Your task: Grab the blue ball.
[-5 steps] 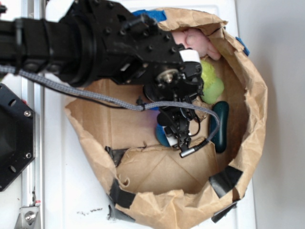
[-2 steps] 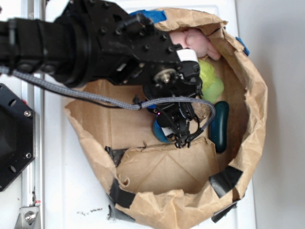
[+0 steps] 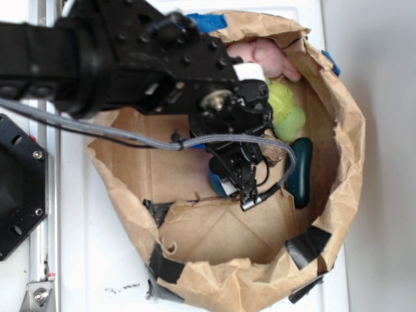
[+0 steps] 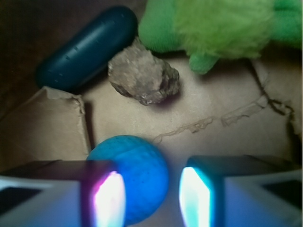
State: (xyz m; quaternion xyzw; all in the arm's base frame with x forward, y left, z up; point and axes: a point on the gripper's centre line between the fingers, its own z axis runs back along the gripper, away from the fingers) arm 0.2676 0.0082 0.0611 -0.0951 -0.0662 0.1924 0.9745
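Beyond spread fingers of gripper (image 4: 151,196): blue ball (image 4: 132,177), partly behind left finger (off-centre), jaws apart for closing; rock (image 4: 144,78) clear beyond

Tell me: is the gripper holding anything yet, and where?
Nothing held. The gripper is open; the ball sits beyond its fingertips, partly behind the left one, with a gap to the right.
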